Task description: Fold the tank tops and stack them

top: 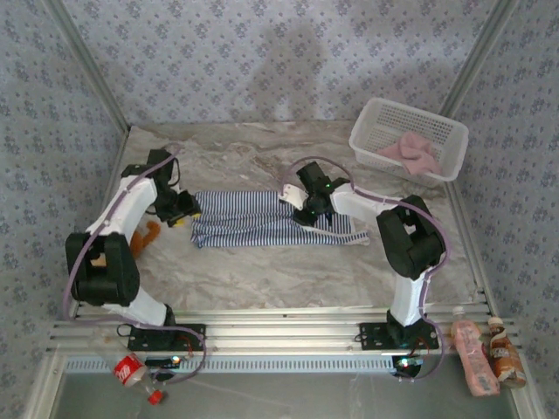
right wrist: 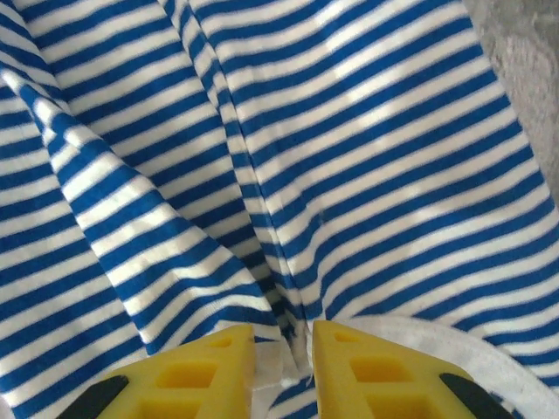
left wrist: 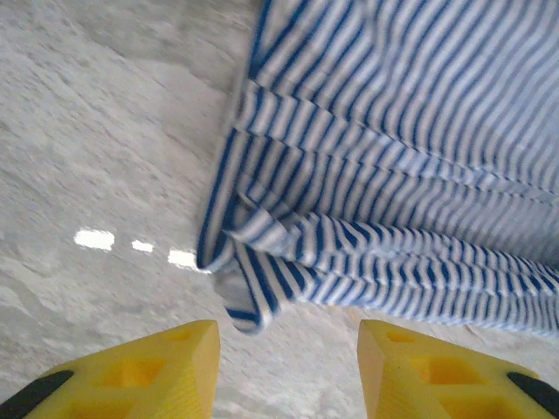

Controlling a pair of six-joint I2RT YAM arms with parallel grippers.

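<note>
The navy-and-white striped tank top (top: 262, 218) lies spread in a long band across the middle of the table. My right gripper (top: 306, 214) is on its right half, and its yellow fingers are slightly apart over a raised fold of the striped tank top (right wrist: 288, 175) at the right gripper (right wrist: 284, 362). My left gripper (top: 182, 214) hovers at the cloth's left end. In its wrist view the left gripper (left wrist: 288, 371) is open over bare table, just short of a crumpled corner of the striped tank top (left wrist: 253, 297). The dusty pink tank top (top: 409, 154) lies bunched in the basket.
A white lattice basket (top: 384, 122) stands at the back right. An orange object (top: 148, 234) lies beside the left arm. Two bottles (top: 472, 353) lie near the front right rail, and a red-labelled bottle (top: 129, 371) lies at the front left. Patterned walls close in the table.
</note>
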